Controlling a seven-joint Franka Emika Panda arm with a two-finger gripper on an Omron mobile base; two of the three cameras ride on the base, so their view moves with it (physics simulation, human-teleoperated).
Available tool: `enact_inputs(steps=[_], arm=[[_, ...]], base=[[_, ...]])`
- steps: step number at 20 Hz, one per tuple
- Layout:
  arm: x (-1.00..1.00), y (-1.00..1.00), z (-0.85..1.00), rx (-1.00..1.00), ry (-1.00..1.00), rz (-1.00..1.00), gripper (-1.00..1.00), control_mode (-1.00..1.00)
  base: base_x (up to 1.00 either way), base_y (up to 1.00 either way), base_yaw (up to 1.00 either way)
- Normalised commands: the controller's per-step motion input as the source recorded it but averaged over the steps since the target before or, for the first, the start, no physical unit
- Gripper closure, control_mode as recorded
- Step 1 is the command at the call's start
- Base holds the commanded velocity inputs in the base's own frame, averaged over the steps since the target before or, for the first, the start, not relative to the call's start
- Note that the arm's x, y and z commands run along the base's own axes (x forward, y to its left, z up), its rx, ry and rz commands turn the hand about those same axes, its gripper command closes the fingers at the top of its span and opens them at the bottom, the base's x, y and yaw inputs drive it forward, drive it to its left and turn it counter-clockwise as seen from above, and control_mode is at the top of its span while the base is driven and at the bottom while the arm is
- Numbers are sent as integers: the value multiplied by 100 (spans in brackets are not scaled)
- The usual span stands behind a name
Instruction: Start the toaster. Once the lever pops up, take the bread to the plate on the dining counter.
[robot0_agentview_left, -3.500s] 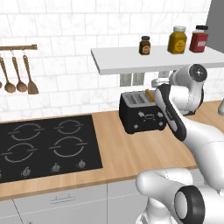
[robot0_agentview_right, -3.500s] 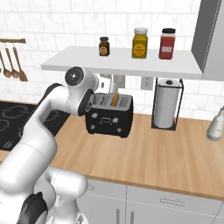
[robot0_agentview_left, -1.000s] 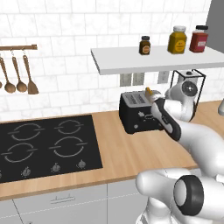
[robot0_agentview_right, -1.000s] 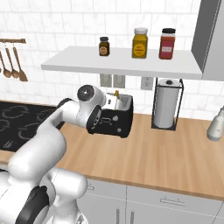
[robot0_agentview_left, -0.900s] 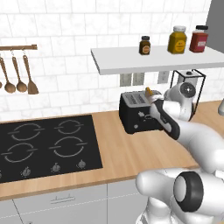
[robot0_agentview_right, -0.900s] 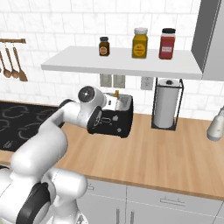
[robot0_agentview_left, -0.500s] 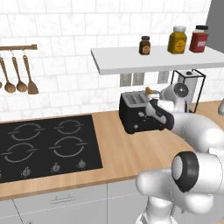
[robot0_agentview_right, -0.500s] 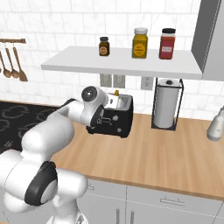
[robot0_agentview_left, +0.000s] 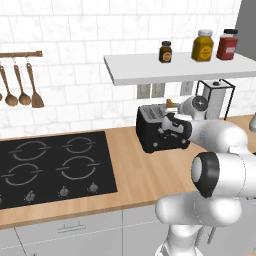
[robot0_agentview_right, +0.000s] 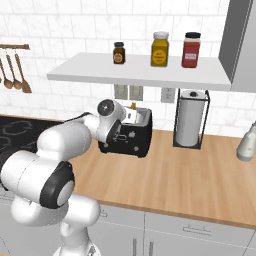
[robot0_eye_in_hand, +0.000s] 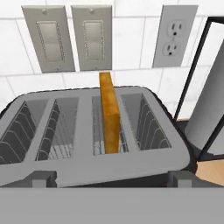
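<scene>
Your fingers (robot0_eye_in_hand: 112, 179) stand spread, low at the toaster (robot0_agentview_right: 127, 134) front, bread (robot0_eye_in_hand: 109, 114) upright in one slot: misjudge the lever and you likely shove the toaster.

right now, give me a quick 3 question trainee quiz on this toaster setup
1. True or false: the bread stands upright in a slot of the toaster.
2. What stands on the counter just right of the toaster? A) paper towel holder B) kettle C) white bowl
3. How many jars sit on the shelf above?

Key: 1 true; 2 A, the paper towel holder; 3 three jars.
</scene>
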Motion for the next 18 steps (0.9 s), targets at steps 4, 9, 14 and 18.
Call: enact_inputs(steps=[4, 9, 14, 18], arm=[[15, -3, -23, 0, -1, 0, -100, -100], [20, -3, -9, 0, -5, 0, -100, -100], [22, -3, 0, 0, -7, 0, -100, -100], [26, -5, 0, 0, -6, 0, -100, -100]], base=[[0, 0, 0], [0, 0, 0], [0, 0, 0], [0, 0, 0]])
